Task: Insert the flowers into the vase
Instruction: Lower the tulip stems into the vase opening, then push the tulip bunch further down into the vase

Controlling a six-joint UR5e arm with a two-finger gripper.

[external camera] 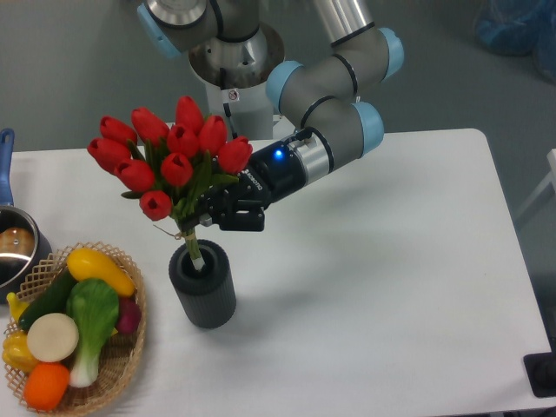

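Far left edge, a shiny metal pot (12, 252) w/ a blue handle (5, 155) sits partly out of view on the white desk (391, 287). Just in front of it, at the desk's front-left corner, a wicker basket (122, 356) holds toy veg: yellow squash, green cucumber, a leafy green piece, an orange one, others half hidden.

Right of the basket, near but apart, stands the vase (204, 287): dark grey, ribbed, upright, round mouth up. The flowers (169, 161) are above it, red tulip buds fanned up and leaning left, green leaves below. The pale stem ends dip into the vase mouth; how deep, can't tell.

The gripper (213, 213) comes in from the right, black, w/ a blue light on its wrist. Its fingers (239, 217) are pinching the bunch at the stems, just above the vase rim, not touching the vase as far as I can see.

The grey arm w/ pale blue joint caps runs up and back to its base (230, 82) behind the desk. Rest of the desk top is plain white, matte. Floor behind is grey. Top right corner, something blue and crinkly (517, 26), too cropped to name. Bottom right corner, a small dark object (543, 373) at the desk edge.
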